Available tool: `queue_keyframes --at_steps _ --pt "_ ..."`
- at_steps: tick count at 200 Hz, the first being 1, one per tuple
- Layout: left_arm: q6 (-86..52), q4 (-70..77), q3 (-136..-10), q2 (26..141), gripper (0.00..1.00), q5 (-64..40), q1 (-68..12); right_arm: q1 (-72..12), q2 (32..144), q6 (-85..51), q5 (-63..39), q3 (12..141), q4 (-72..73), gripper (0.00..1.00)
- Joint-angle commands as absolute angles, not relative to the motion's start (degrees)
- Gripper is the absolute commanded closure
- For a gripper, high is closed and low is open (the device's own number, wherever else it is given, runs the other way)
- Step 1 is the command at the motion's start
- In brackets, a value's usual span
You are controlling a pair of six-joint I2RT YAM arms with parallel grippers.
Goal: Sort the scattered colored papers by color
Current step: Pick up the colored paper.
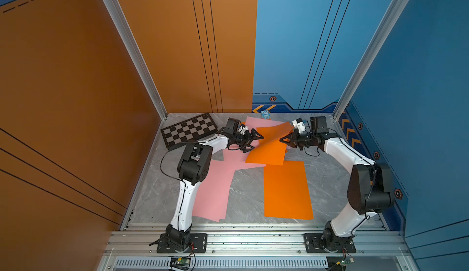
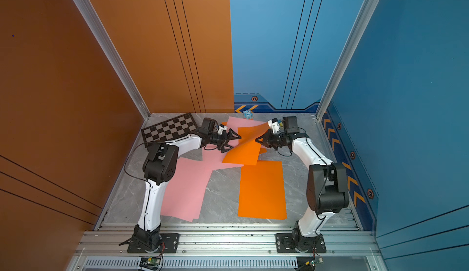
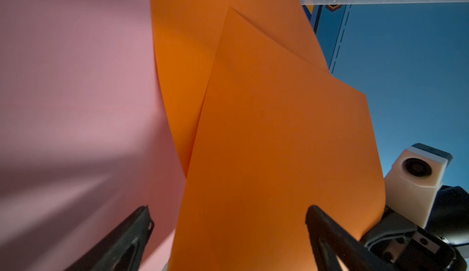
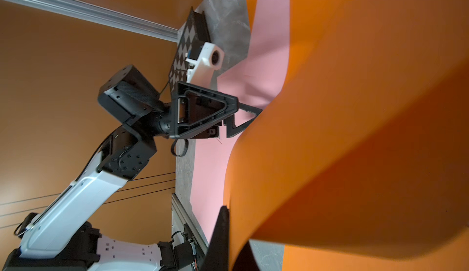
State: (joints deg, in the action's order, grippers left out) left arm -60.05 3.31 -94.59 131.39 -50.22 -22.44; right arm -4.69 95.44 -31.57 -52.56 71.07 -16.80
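The papers are thin, light and floppy. A sheet held by one edge sags and curls, and it will probably slide over the sheets below and may drag one along. An edge or a corner is the only place to pinch. I judge that a second hold on the opposite edge would keep a sheet from twisting.

The right claw [image 1: 282, 140] is closed on the right edge of the raised sheet [image 1: 269, 146]. This orange sheet hangs over the middle of the worktop [image 1: 246, 196], toward the far side, bowed in a twist with its near edge drooping onto the papers beneath. In the right wrist view it [image 4: 342, 130] curves widely away from the claw's finger.

The left claw [image 1: 254, 144] stands wide open at the sheet's left edge and grips nothing. In the left wrist view the sheet [image 3: 266, 155] runs between the fingers [image 3: 327, 229]. Whether either finger touches it I cannot tell.

A flat orange sheet [image 1: 286, 188] lies alone at the near right. The pink sheets [image 1: 213, 193] overlap at the near left, partly under the left arm, and more pink [image 1: 255, 123] shows at the far middle. Another orange sheet lies under the raised one. The board [image 1: 189, 128] sits at the far left, apart from the papers.
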Motion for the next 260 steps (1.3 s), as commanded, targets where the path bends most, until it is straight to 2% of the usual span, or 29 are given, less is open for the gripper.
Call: queue_keyframes --at_steps 1,45,60,102,105,131,170,193,234,248,260 --pt "-66.76 12.09 -93.11 132.26 0.02 -54.22 -22.06 -4.4 92.81 -27.6 -55.98 71.47 -15.95 1.0" --pt "-81.99 31.7 -89.6 132.59 0.02 -57.73 -21.7 -3.17 92.41 -25.46 -55.27 71.32 -17.71 1.0" --pt "-83.72 33.8 -89.15 132.03 0.0 -58.0 -21.21 -2.67 92.76 -24.69 -54.41 71.37 -18.76 1.0" --pt "-84.42 34.66 -87.72 129.83 0.12 -59.17 -20.48 -1.34 94.31 -24.08 -52.38 71.39 -19.77 1.0" --pt "-84.46 34.75 -87.61 129.74 0.17 -59.34 -20.56 -1.32 94.5 -24.13 -52.39 71.49 -19.75 1.0" --pt "-86.17 37.14 -87.46 129.89 0.3 -60.19 -21.15 -1.15 95.44 -24.04 -51.72 71.28 -19.71 1.0" --pt "-88.55 40.35 -87.24 129.8 0.47 -60.91 -21.71 -0.64 96.37 -23.91 -51.06 71.37 -19.62 1.0" --pt "-88.33 40.69 -86.53 129.29 0.53 -61.06 -21.44 -0.09 96.5 -23.99 -50.89 71.54 -19.65 1.0" --pt "-87.16 40.69 -85.97 129.02 0.54 -62.16 -21.14 0.95 97.39 -24.21 -51.02 71.63 -19.55 1.0" --pt "-86.16 40.69 -85.61 128.76 0.47 -62.27 -20.8 1.23 97.8 -24.48 -51.74 71.71 -19.35 1.0" --pt "-85.7 40.69 -85.84 128.83 0.46 -62.5 -20.47 1.23 97.91 -24.44 -51.9 71.65 -19.25 1.0"
